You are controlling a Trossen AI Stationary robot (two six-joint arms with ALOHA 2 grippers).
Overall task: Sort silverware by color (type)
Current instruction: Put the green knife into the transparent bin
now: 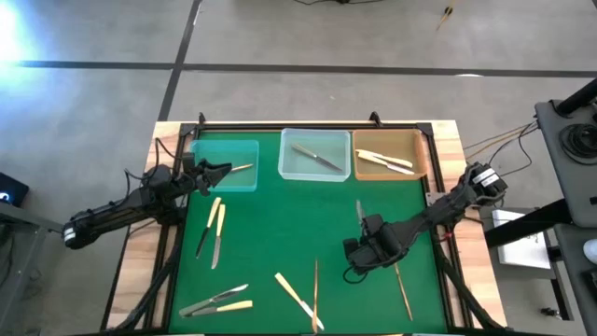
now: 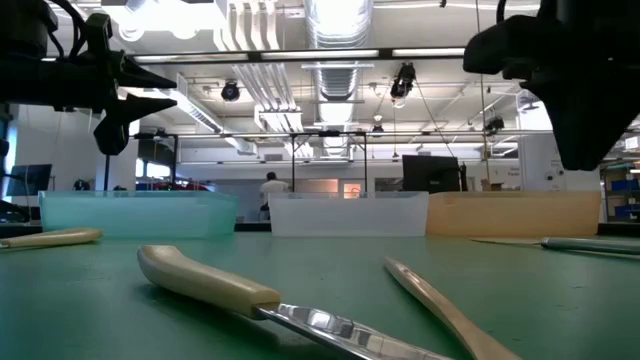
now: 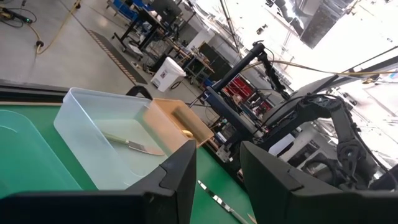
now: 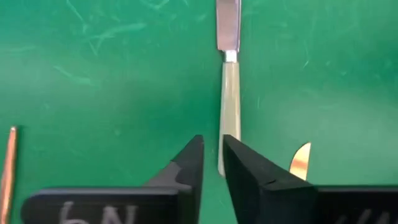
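The right gripper [image 4: 212, 155], fingers nearly together and marked "6N", hovers over a cream-handled knife [image 4: 228, 93]. The left gripper [image 1: 224, 170] stands open above the teal tray [image 1: 227, 164].

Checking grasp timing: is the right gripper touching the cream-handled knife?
Cannot tell. In the right wrist view the cream-handled knife ends at the right gripper, but neither contact nor gap shows plainly.

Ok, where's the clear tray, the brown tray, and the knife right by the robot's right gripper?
clear tray [image 1: 315, 175], high view, its near rim.
brown tray [image 1: 391, 175], high view, its near rim.
cream-handled knife [image 4: 229, 87], right wrist view, its handle.
right gripper [image 4: 213, 163], right wrist view, between its fingertips.
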